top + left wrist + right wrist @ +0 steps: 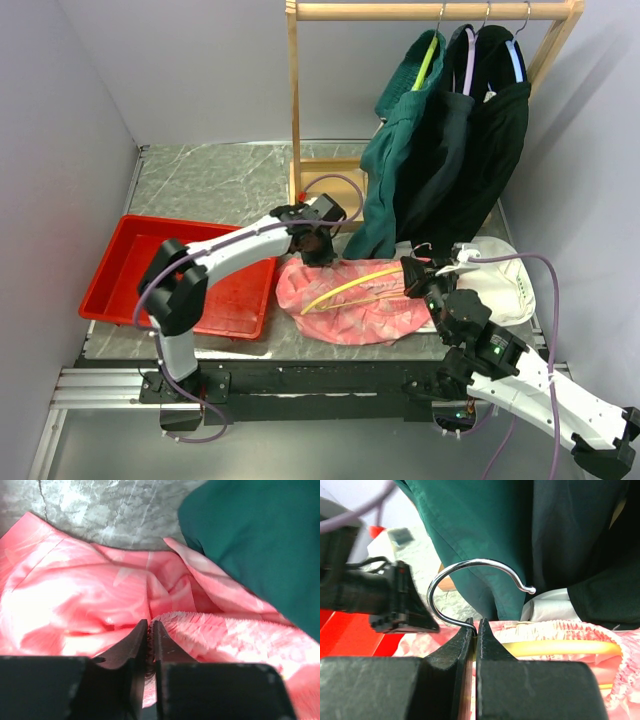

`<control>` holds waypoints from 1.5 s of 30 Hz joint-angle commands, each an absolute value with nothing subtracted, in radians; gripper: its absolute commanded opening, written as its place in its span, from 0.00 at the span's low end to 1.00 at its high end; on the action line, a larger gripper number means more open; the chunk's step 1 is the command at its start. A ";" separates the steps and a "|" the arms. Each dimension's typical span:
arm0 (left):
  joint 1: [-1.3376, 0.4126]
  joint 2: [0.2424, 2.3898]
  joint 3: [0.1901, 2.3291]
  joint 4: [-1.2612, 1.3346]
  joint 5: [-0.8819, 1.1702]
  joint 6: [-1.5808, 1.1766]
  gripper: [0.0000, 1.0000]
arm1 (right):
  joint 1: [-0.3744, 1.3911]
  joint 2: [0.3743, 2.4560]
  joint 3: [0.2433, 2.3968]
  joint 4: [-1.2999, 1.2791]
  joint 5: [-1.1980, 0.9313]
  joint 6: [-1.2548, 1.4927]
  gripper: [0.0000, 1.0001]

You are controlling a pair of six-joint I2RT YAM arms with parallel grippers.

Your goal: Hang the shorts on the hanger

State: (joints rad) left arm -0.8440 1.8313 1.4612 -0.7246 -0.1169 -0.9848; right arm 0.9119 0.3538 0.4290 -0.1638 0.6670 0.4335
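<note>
Pinching the shorts (75, 600) with my left gripper (150, 626), right gripper (476, 625) clamped on the hanger (555, 647) hook; green garments (470, 520) hang close behind.

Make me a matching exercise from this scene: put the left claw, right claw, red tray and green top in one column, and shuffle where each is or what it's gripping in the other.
Column one:
1. left claw
2. right claw
3. red tray
4. green top

Column two:
A. hanging from the wooden rail
B. shut on the hanger at its hook
C. at the left of the table
D. shut on the shorts

Pairs: 1-D, 2-B, 3-C, 4-A
</note>
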 commanded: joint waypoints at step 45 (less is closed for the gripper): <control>-0.923 0.776 0.749 -0.206 -0.104 -0.666 0.01 | 0.923 0.686 0.818 -0.491 1.051 0.718 0.00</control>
